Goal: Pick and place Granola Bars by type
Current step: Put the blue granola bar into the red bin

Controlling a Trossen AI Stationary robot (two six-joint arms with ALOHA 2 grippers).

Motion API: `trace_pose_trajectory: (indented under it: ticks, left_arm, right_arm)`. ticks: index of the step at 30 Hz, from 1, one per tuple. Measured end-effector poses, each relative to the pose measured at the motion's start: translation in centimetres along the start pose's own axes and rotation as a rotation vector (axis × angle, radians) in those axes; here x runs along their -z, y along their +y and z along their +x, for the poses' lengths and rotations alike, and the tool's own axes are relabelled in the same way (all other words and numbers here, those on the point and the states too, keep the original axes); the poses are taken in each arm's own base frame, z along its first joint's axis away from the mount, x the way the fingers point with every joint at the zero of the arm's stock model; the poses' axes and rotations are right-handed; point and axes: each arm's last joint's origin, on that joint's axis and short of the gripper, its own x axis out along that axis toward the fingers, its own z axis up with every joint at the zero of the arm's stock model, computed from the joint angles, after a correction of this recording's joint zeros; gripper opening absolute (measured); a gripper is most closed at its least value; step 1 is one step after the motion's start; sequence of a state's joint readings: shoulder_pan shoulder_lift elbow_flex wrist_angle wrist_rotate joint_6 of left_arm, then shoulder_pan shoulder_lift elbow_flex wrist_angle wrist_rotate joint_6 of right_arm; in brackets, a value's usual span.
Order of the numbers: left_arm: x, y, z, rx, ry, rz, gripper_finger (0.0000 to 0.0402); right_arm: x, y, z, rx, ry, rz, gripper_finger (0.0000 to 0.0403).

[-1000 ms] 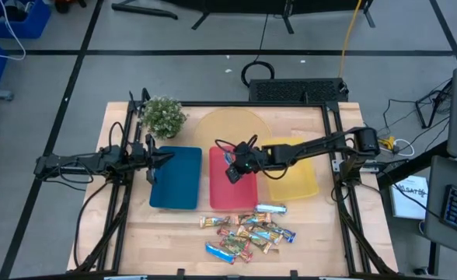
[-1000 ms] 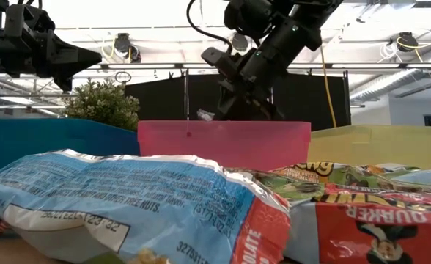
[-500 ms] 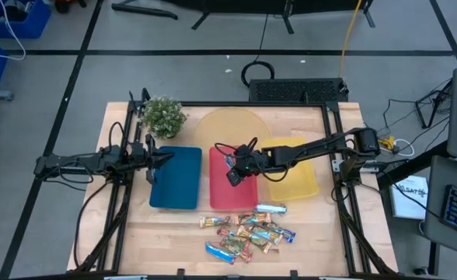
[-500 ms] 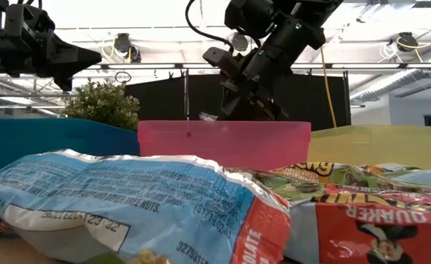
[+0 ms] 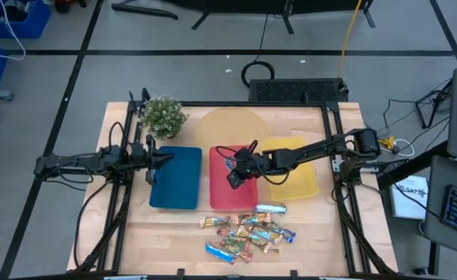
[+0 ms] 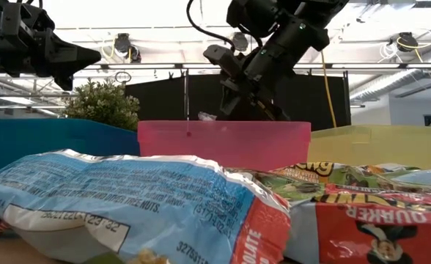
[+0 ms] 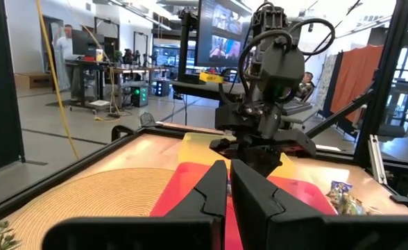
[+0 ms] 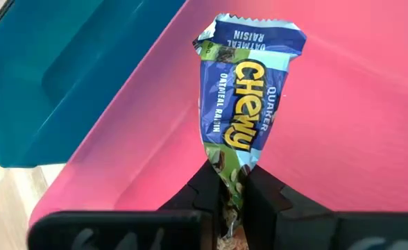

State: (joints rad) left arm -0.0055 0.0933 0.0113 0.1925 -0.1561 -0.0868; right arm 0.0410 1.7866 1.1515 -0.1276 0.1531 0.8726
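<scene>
The right gripper (image 5: 233, 176) hangs over the red tray (image 5: 221, 198), reaching in from the right side of the worktop (image 5: 158, 229), and its fingers (image 8: 205, 182) pinch the lower end of a blue granola bar (image 8: 240, 111) whose wrapper reads Quaker Chewy Oatmeal Raisin; in the right wrist view the bar stands up from the grip with its crimped end farthest from the fingers, the red tray (image 8: 357, 125) behind it and the blue tray (image 8: 72, 76) to one side; in the low view the same gripper (image 6: 234, 99) sits just above the red tray's near wall (image 6: 223, 143), with a pale scrap of wrapper showing at the rim; the left gripper (image 5: 155, 157) waits at the left edge of the blue tray (image 5: 178, 183), its fingers (image 7: 214, 191) pressed together and holding nothing; the yellow tray (image 5: 298, 187) lies to the right of the red one, partly under the right arm; the rest of the granola bars (image 5: 248, 232) lie in a loose heap on the bare worktop in front of the red and yellow trays, well apart from both grippers, and in the low view they fill the foreground, a blue wrapper (image 6: 120, 202) nearest the camera; a small potted plant (image 5: 163, 116) stands at the back left corner of the worktop, behind the blue tray.
</scene>
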Motion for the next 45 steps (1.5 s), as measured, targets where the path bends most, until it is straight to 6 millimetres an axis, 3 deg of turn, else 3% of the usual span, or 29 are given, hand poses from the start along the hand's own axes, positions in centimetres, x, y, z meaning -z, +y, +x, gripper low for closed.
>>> trace_pose_trajectory:
  ticks: [12,18,23,28,33,36,40,45]
  left_arm:
    - [0.0,0.0,0.0,0.002,0.0,0.0,0.0026]
    - [0.0,0.0,0.0,0.002,0.001,0.0,0.0026]
    - [0.0,0.0,0.0,0.002,0.001,0.005,0.0026]
    - [0.0,0.0,0.0,0.001,0.001,0.006,0.0026]
    - [0.0,0.0,0.0,0.001,0.001,0.025,0.0026]
    - [0.0,0.0,0.0,0.001,0.0,0.029,0.0026]
    - [-0.1,0.0,0.0,-0.002,-0.01,0.032,0.0026]
    - [-0.2,0.0,0.0,-0.003,-0.02,0.106,0.0026]
  right_arm:
    - [0.1,0.1,0.0,-0.029,0.041,-0.003,0.0123]
    - [-0.4,0.5,-1.0,-0.064,0.013,-0.072,0.0146]
    - [-1.8,1.6,-5.2,-0.155,-0.075,-0.194,0.0148]
    - [-2.4,2.5,-12.6,-0.258,-0.162,-0.325,0.0148]
    - [-0.5,2.2,-19.1,-0.284,-0.186,-0.465,0.0148]
    - [1.1,1.9,-21.1,-0.258,-0.153,-0.477,0.0148]
    - [3.5,1.9,-21.3,-0.223,-0.096,-0.546,0.0147]
    - [7.3,2.4,-19.1,-0.212,-0.018,-0.597,0.0147]
